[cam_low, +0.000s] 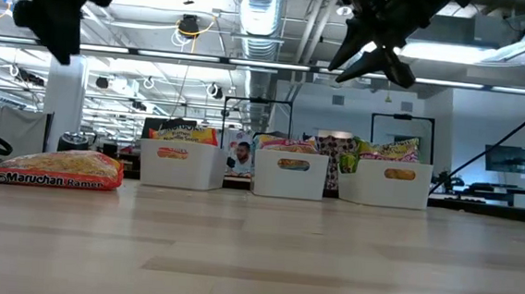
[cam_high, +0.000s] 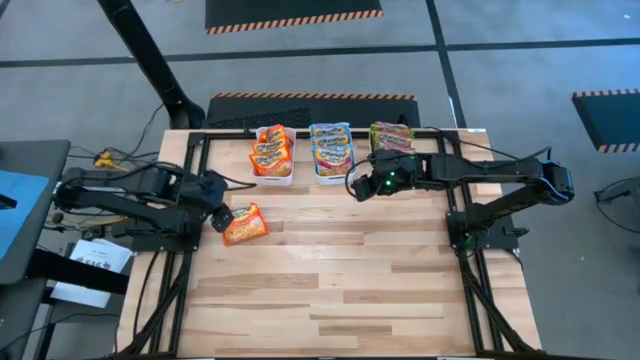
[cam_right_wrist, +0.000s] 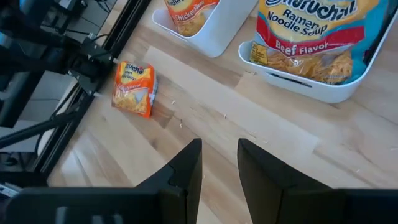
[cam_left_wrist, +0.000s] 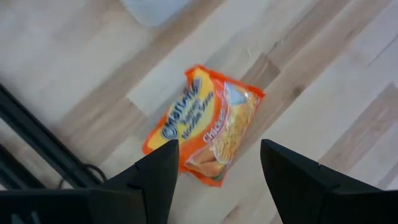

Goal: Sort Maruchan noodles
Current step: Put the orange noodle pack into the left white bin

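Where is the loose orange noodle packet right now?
In the high view the orange packet lies flat on the table's left side, below the left gripper and in front of the left white bin.

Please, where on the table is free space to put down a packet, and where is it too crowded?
The whole front part of the table, nearer than the loose orange packet, is bare wood. The middle strip between that packet and the right pincer is also free. The back edge is crowded: three white bins stand there side by side, full of packets.
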`<state>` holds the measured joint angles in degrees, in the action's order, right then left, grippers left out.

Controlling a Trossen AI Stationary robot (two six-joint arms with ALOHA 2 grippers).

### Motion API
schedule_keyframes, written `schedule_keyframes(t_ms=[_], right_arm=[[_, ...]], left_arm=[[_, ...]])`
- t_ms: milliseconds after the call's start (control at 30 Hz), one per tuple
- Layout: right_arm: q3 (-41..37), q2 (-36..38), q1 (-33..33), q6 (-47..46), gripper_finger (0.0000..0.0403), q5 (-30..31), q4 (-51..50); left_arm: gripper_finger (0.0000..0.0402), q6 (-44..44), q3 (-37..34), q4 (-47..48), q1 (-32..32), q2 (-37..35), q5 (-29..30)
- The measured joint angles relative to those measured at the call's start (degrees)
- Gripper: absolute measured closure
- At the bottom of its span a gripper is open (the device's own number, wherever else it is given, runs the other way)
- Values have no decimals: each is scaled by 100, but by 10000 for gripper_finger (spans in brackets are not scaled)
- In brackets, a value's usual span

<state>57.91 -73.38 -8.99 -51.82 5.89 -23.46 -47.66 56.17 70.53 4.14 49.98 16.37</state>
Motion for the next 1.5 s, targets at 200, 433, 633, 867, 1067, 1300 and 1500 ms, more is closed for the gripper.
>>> schedule_keyframes(t_ms=[200,433,633,867,1067,1300,1500], right_arm=[[0,0,0,282,276,-4,-4],[0,0,0,285,276,-9,-9],[0,0,0,288,276,-11,-29],[0,0,48,440,276,-15,-52],[0,0,149,609,276,-15,-87],[0,0,297,687,276,-15,-94],[0,0,302,687,276,-13,-94]], left_arm=[[189,-183,-718,-662,0,77,-236],[189,-313,-1206,-1350,0,464,-270],[189,-321,-1404,-1625,0,1028,-242],[189,-334,-1415,-2016,-71,1806,-266],[189,-426,-1415,-2089,-366,2445,-620],[189,-446,-1402,-2212,-744,3139,-933],[189,-339,-1375,-2329,-832,3545,-1120]])
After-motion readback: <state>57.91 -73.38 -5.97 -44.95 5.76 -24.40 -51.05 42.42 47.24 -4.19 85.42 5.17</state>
